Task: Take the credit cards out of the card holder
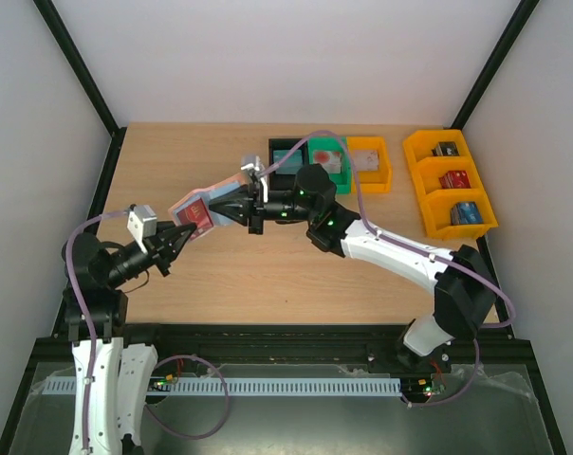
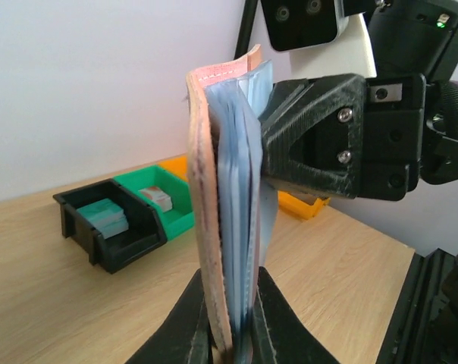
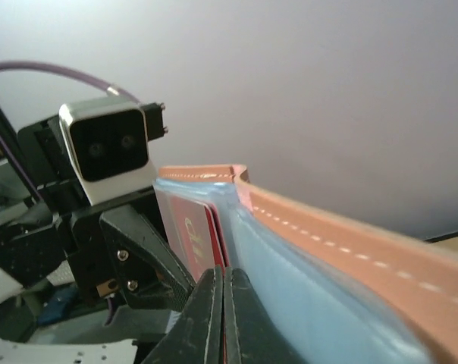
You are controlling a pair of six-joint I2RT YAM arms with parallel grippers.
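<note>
The card holder [image 1: 193, 209], pinkish-tan outside with a blue-grey lining, is held up off the table between the two arms. My left gripper [image 2: 233, 303] is shut on its lower edge, so the card holder [image 2: 214, 182] stands upright in the left wrist view. A bright red credit card [image 3: 197, 231] sits in a pocket of the card holder [image 3: 350, 250]. My right gripper [image 3: 223, 277] is shut on that card's edge. From above, the right gripper [image 1: 220, 211] reaches into the holder from the right, facing the left gripper [image 1: 179, 233].
At the back of the table stand a black bin [image 1: 285, 154] holding pale teal cards, a green bin [image 1: 330, 161] and a small orange bin [image 1: 370, 163]. A three-compartment orange bin [image 1: 429, 185] with blocks sits at the right.
</note>
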